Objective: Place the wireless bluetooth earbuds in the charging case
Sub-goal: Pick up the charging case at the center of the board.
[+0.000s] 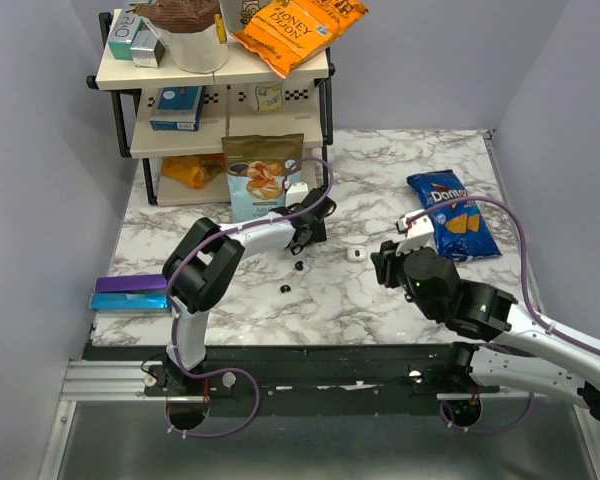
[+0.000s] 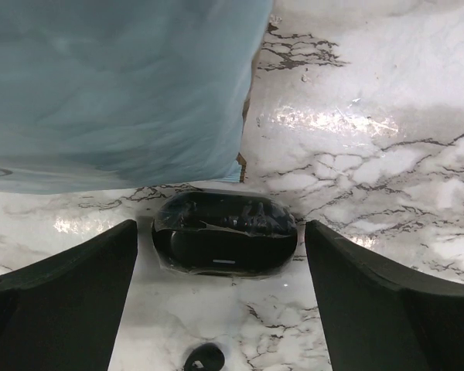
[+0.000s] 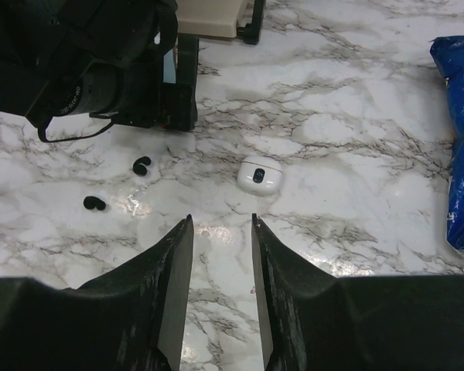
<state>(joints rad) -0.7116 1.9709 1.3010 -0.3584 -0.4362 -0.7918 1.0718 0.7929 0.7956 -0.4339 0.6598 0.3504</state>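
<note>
From above, the left gripper (image 1: pixel 310 238) hides the charging case. One earbud (image 1: pixel 298 266) and the other earbud (image 1: pixel 284 288) lie loose on the marble table (image 1: pixel 460 290). The blue bag (image 1: pixel 450 213) reads "Doritos" and the orange bag (image 1: pixel 298 30) reads "HONEY".

At the left wrist, the jaws stand wide on either side of the black charging case (image 2: pixel 224 232) without touching it. Its inside can't be made out. The bottom edge of the view crops one earbud (image 2: pixel 203 358).

At the right wrist, the right gripper (image 3: pixel 222 220) is narrowly parted and empty. A small white case (image 3: pixel 259 174) lies beyond it.
</note>
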